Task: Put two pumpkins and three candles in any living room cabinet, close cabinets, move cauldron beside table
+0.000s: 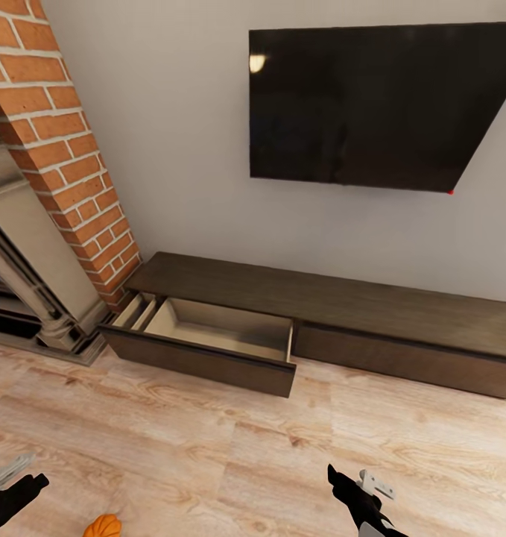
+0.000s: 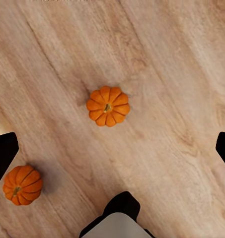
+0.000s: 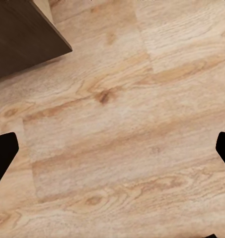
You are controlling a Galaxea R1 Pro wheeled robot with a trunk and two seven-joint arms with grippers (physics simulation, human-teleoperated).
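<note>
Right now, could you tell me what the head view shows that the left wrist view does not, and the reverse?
The head view alone takes in the cabinet with its left drawer pulled open and pale inside, the dark screen on the wall and the brick column. The left wrist view alone gives both pumpkins whole: one lies midway between the open left claw's fingertips, the other lies by one fingertip. Both views share the wooden floor and a pumpkin; the head view catches just one orange top at its lower edge.
</note>
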